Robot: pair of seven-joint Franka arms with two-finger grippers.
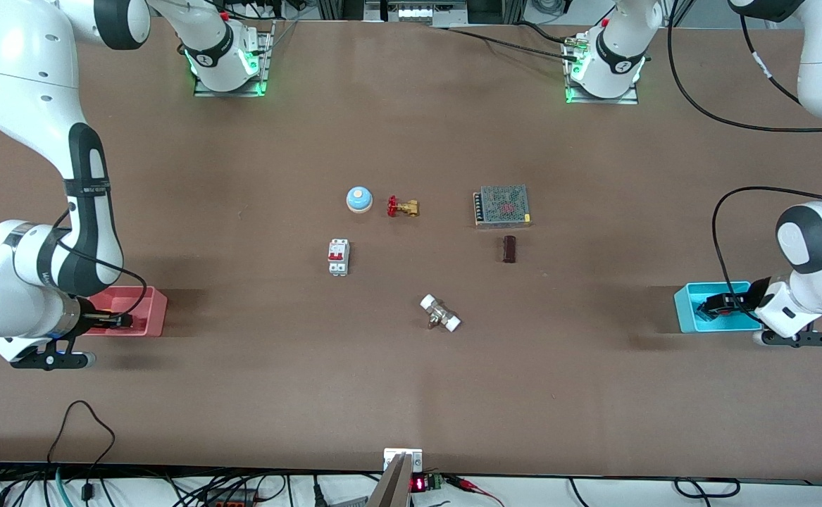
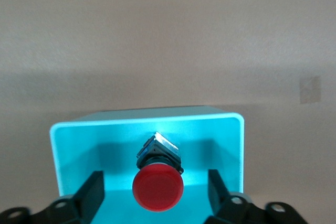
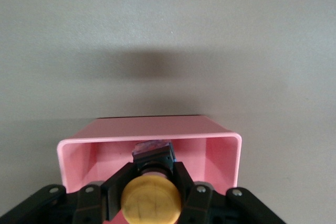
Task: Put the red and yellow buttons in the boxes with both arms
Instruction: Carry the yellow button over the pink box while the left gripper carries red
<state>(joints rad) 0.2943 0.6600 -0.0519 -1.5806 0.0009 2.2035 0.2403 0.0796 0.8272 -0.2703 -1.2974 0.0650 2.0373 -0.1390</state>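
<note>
The red button [image 2: 157,187] lies inside the cyan box [image 2: 157,124], its cap toward the wrist camera. My left gripper [image 2: 155,174] is open, with one finger on each side of the button and neither touching it. In the front view the left gripper [image 1: 708,307] is down in the cyan box [image 1: 685,310] at the left arm's end of the table. My right gripper [image 3: 152,169] is shut on the yellow button [image 3: 151,199] and holds it in the mouth of the pink box [image 3: 152,127]. In the front view the right gripper [image 1: 125,321] is at the pink box [image 1: 150,310].
Mid-table stand a blue dome bell [image 1: 358,199], a brass valve with a red handle [image 1: 402,207], a white circuit breaker [image 1: 339,256], a meshed power supply [image 1: 501,205], a dark brown block [image 1: 509,248] and a white-ended fitting [image 1: 440,313].
</note>
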